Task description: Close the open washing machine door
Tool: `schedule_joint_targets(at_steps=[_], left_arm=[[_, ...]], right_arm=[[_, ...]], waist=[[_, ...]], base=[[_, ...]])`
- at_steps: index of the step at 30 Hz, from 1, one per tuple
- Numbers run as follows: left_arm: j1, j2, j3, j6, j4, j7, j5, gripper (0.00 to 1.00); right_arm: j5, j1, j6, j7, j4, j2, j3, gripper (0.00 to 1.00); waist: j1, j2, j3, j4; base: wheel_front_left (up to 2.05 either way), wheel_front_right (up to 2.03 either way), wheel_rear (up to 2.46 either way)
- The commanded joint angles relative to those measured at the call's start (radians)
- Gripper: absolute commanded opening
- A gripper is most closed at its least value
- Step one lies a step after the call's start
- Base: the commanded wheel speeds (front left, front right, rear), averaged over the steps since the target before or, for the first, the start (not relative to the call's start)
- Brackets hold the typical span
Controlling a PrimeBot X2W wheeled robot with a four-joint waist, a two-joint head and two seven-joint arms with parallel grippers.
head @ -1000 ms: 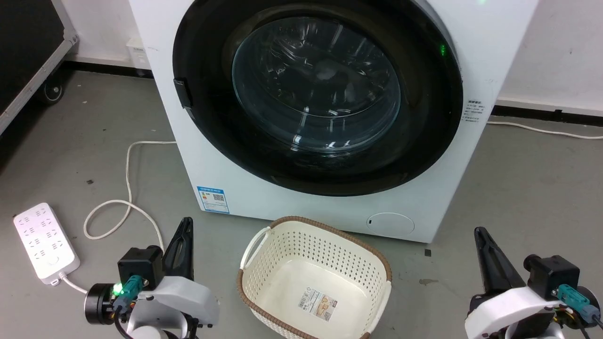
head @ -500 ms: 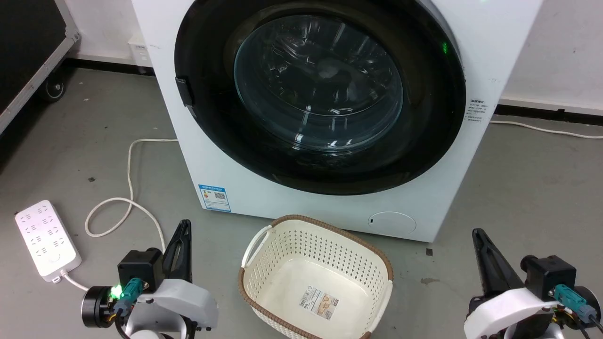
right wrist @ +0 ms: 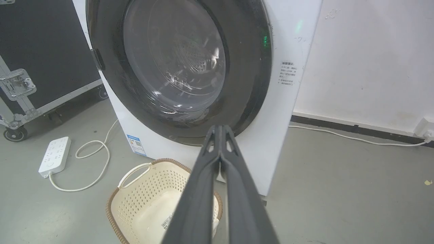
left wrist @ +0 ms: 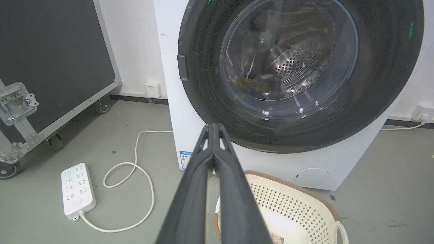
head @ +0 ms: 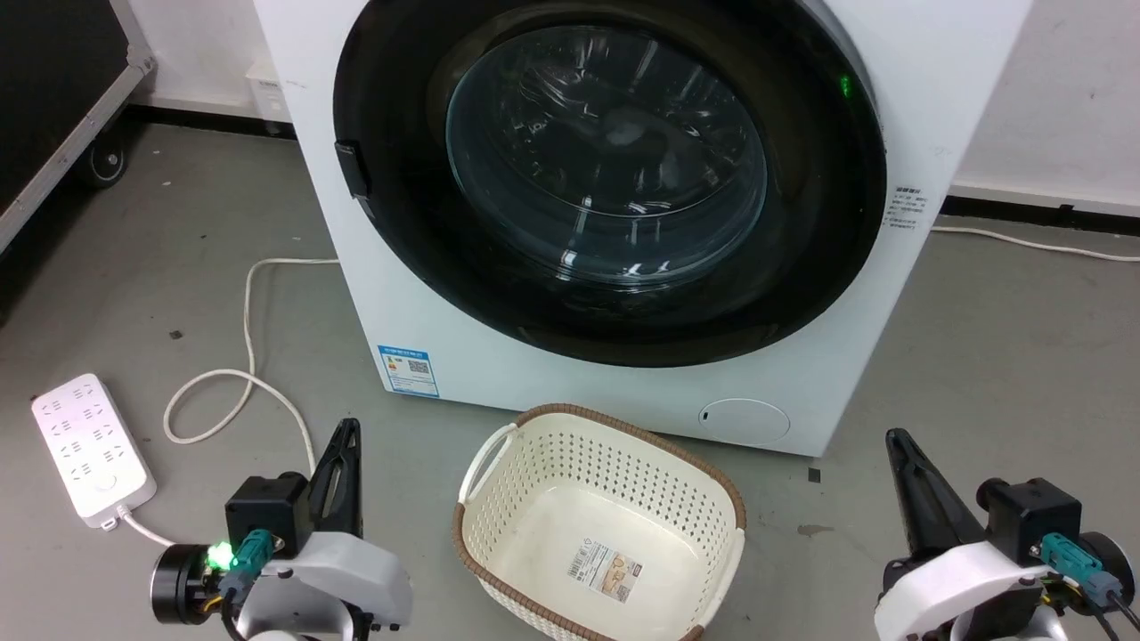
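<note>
1. While both arms are held low in front of the washing machine [head: 499, 374], the washing machine door [head: 802, 223] is seen lying against that machine's white front. Its glossy black rim appears flush all round, though whether it is latched cannot be told.
2. Through the door's clear glass, the perforated steel drum [left wrist: 291, 61] is seen inside the washing machine. What it holds cannot be made out behind the reflections.
3. A cream perforated basket [head: 598, 458] with a brown rim is set on the floor just in front of the washing machine, below the door. A printed label [head: 606, 570] is seen stuck to its bare bottom.
4. The left gripper [head: 347, 429] is held in front of the washing machine's left corner, apart from it. Its two dark fingers are pressed together tip to tip, and nothing is gripped between them.
5. The right gripper [head: 895, 438] is held in front of the washing machine's right corner, also apart from it. Its fingers are likewise closed on each other, with nothing held.
6. A white power strip [head: 92, 445] and a looped white cable [head: 245, 356] are laid on the floor to the left of the washing machine. A black flight case [left wrist: 51, 57] on castors is stood farther to that side.
</note>
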Motion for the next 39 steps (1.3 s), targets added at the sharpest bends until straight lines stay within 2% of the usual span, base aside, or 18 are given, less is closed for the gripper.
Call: schedule_joint_targets(at_steps=[1, 39], left_arm=[[0.021, -0.004, 0.006, -0.003, -0.011, 0.005, 0.014, 0.00], [0.073, -0.036, 0.047, -0.010, -0.094, 0.061, 0.110, 0.00]], right_arm=[[-0.012, 0.017, -0.001, 0.007, -0.012, -0.002, 0.004, 0.00], [-0.069, 0.029, -0.001, 0.061, -0.075, -0.003, 0.020, 0.00]], waist=[[-0.0001, 0.0000, 0.001, 0.001], [-0.0001, 0.0000, 0.012, 0.013]], base=[[0.00, 0.00, 0.00], [0.00, 0.00, 0.00]])
